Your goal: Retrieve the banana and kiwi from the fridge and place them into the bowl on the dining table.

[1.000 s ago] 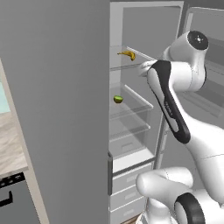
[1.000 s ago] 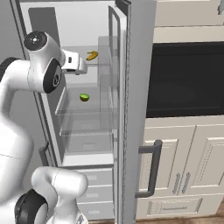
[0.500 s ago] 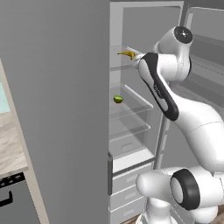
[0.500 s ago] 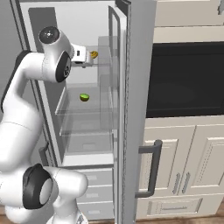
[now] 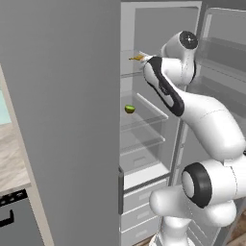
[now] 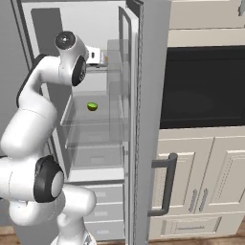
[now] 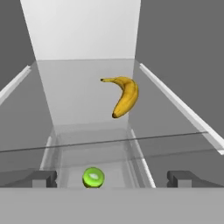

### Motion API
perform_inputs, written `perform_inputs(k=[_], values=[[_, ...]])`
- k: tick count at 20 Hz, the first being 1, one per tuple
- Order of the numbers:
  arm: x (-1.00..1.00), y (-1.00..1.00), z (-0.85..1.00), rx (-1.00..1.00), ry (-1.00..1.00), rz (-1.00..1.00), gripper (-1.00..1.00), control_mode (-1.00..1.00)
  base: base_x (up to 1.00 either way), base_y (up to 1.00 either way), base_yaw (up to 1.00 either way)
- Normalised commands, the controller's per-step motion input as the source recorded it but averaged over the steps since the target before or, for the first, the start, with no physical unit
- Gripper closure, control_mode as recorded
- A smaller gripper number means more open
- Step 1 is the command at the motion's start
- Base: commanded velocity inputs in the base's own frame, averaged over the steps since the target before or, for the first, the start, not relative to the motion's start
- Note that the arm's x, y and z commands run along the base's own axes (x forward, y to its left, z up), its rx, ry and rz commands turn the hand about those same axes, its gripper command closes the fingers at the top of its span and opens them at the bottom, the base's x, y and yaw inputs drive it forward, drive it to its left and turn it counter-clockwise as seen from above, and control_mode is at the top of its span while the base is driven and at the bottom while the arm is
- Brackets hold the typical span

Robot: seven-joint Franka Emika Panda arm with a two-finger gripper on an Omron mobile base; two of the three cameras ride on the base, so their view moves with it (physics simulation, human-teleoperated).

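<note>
The fridge (image 5: pixel 67 110) stands with its right door swung open. On its upper glass shelf lies the yellow banana (image 7: pixel 125 96), seen again as a yellow tip (image 5: pixel 138 57) beside my forearm. One shelf lower sits the green kiwi (image 5: pixel 129 109), also visible through the glass (image 7: pixel 93 177) and from the right (image 6: pixel 92 106). My gripper (image 7: pixel 112 179) is open at the front edge of the upper shelf, aimed at the banana, with nothing between its fingers. From the right, the gripper (image 6: pixel 101 58) reaches in at that shelf. The bowl and dining table are out of view.
Glass shelves (image 5: pixel 144 132) and white drawers (image 5: pixel 139 199) fill the lower fridge. The open door (image 6: pixel 146 124) with its bins stands close on my right. Beyond it are a black oven (image 6: pixel 206 86) and cream cabinets (image 6: pixel 210 182). A counter edge (image 5: pixel 12 163) lies left.
The arm has risen and pushed into the fridge, bringing the hand up to the upper shelf and closer to the banana. The jaws stayed open; the fruits have not moved.
</note>
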Motion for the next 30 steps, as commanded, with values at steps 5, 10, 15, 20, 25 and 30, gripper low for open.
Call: perform_inputs(k=[5,10,15,20,25,30], values=[[0.6,0.0,-0.03,0.0,-0.02,0.0,-1.0,-1.0,0.0,0.0,0.0],[0.59,0.0,0.0,0.0,0.04,0.0,-1.0,-1.0,0.0,0.0,0.0],[0.63,0.0,0.0,0.0,0.1,0.0,-1.0,-1.0,0.0,0.0,0.0],[0.55,0.0,-0.03,0.0,0.09,-0.02,-1.0,-1.0,0.0,0.0,0.0],[0.47,0.0,-0.28,0.0,0.0,-0.02,-1.0,-1.0,0.0,0.0,0.0],[0.37,0.0,-0.36,0.0,0.0,-0.01,-1.0,-1.0,0.0,0.0,0.0]])
